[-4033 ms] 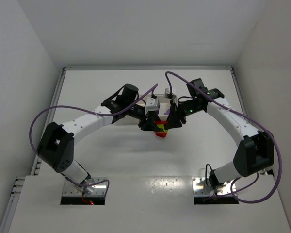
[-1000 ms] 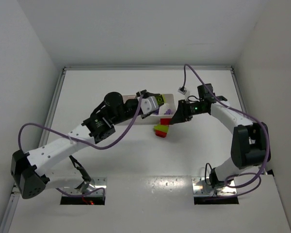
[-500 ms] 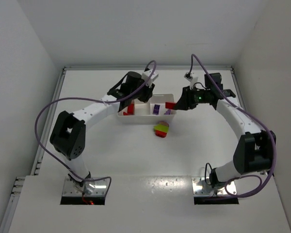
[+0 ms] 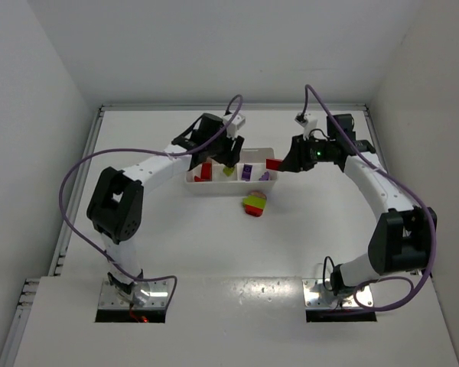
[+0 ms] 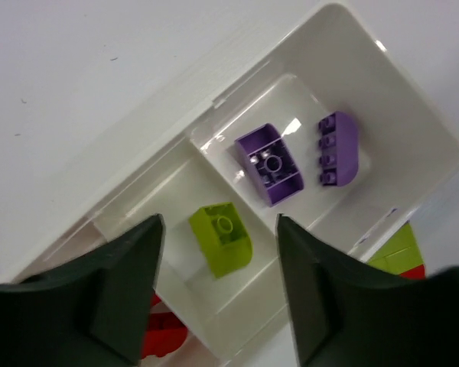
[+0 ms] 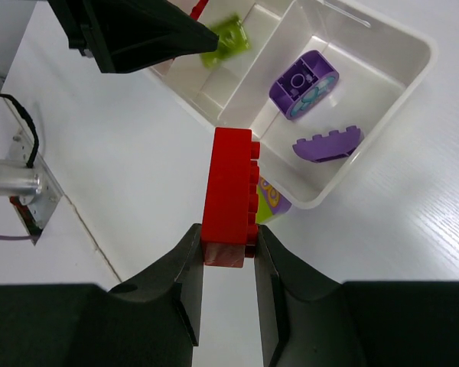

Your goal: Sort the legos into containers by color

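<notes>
Two arms reach over the white tray.
Left gripper is spread wide above the lime brick; right gripper pinches a red brick.

We see an evenly bright scene under soft, diffuse light from overhead. On the white table the arms cast only faint, soft-edged shadows, and a mottled sheen lies along its near edge between the two bases. In the left wrist view the tray carries small glints on its glossy floor, and the left gripper has dark, unfocused fingers. In the right wrist view the red brick is sharp, while the yellow-green brick is smeared by blur.
</notes>
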Tool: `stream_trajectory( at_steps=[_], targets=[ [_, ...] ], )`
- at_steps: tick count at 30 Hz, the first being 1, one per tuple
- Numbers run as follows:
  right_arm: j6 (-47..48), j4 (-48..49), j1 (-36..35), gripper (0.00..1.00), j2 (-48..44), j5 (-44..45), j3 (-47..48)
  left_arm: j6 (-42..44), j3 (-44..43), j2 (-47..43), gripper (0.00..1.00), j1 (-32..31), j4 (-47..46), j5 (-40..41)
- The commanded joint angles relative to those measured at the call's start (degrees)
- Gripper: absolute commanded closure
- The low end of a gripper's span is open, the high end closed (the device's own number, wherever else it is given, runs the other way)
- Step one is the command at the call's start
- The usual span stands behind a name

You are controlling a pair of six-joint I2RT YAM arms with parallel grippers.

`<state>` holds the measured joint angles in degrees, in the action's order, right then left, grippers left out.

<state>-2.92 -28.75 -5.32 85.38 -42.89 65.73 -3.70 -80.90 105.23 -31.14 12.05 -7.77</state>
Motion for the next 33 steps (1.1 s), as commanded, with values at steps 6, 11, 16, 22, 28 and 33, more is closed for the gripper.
stream_trajectory(
  at_steps=[6, 11, 16, 22, 28, 33],
  targets=[
    [0.98, 2.12, -0.91, 1.0, 1.01, 0.36, 4.58, -2.18, -1.8, -6.52, 0.12, 3.36, -4.23, -1.63],
    [0.11, 4.66, -5.74, 1.0, 5.92, -0.79, 9.4, -10.8, -9.6, -12.07, 0.12, 6.51, 1.0, 3.75],
    [0.11, 5.2, -12.86, 1.0, 16.71, -0.79, 18.36, -9.49, -12.37, -15.74, 0.0, 13.71, 6.58, 0.13],
    [-1.82, 5.2, -19.98, 1.0, 27.01, 3.42, 29.0, -7.91, -6.21, -23.39, 0.0, 20.84, 6.58, -2.43],
    [-6.92, 5.98, -23.77, 1.0, 34.83, 8.17, 36.91, -5.18, -1.02, -28.58, 0.0, 21.56, 7.11, -1.99],
    [-9.64, 7.48, -27.19, 0.95, 38.71, 15.02, 41.13, -3.94, 0.22, -30.44, 0.0, 22.08, 8.33, 1.26]
  ],
)
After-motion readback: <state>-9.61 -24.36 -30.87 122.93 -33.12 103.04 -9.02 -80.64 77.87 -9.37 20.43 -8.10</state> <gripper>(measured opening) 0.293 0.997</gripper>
